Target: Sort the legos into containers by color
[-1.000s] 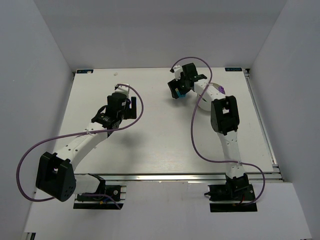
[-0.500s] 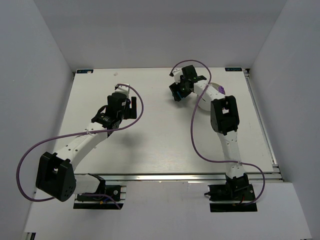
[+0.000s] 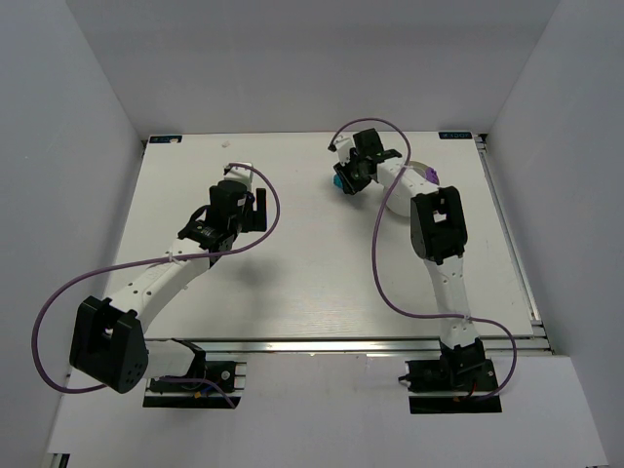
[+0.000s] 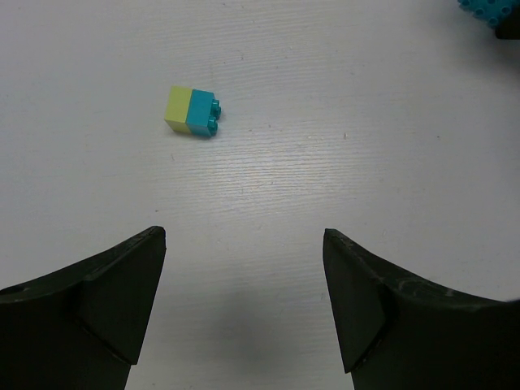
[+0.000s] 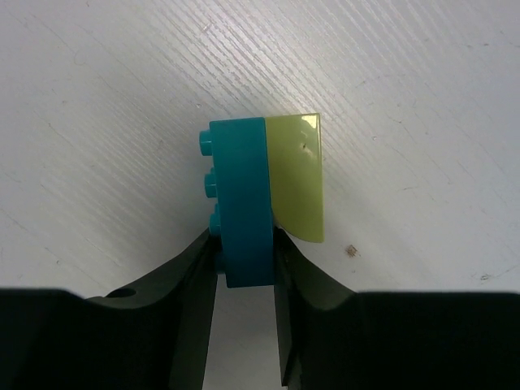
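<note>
My right gripper (image 5: 244,248) is shut on a two-coloured lego, its fingers pinching the cyan brick (image 5: 242,191), which has a pale yellow-green piece (image 5: 297,175) stuck to its side. From above, that gripper (image 3: 343,180) is at the back of the table, left of the white bowl (image 3: 395,207), which the right arm mostly hides. A purple lego (image 3: 430,174) shows beside the arm. My left gripper (image 4: 244,268) stands open above bare table, with a small yellow-green and cyan stack (image 4: 192,112) lying ahead of it to the left. In the top view the left gripper (image 3: 237,185) is left of centre.
Purple cables loop from both arms over the table (image 3: 292,273). White walls (image 3: 97,117) enclose the table on three sides. A metal rail (image 3: 341,341) runs along the near edge by the arm bases.
The right gripper's jaws have closed from wide open onto the cyan and yellow-green lego. The left arm has not moved.
</note>
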Controlling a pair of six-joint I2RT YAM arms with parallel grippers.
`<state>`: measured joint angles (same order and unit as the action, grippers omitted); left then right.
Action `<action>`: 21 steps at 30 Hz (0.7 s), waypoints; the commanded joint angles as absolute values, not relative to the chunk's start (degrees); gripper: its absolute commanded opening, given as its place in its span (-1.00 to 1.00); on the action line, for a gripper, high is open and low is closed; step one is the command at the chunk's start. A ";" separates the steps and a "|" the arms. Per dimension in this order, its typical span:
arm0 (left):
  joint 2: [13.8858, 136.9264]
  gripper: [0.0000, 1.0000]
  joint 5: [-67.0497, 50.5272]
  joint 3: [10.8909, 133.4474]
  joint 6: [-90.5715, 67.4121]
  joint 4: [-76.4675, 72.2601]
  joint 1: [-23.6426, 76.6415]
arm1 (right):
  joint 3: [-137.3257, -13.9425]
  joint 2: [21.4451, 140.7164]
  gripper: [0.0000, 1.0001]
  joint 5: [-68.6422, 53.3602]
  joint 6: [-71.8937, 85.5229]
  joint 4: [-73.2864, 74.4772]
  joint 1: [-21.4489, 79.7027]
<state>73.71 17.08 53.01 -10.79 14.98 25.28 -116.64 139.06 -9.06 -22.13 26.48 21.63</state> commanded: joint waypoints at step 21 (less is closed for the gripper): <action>74.97 0.82 -30.53 55.72 -20.12 6.77 25.05 | -73.31 92.12 -1.00 -42.89 -64.68 31.81 23.11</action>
<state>74.17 -13.45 53.21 -15.35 9.78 25.21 -76.60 96.57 -36.88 -55.33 30.26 22.11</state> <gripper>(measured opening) 0.906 0.354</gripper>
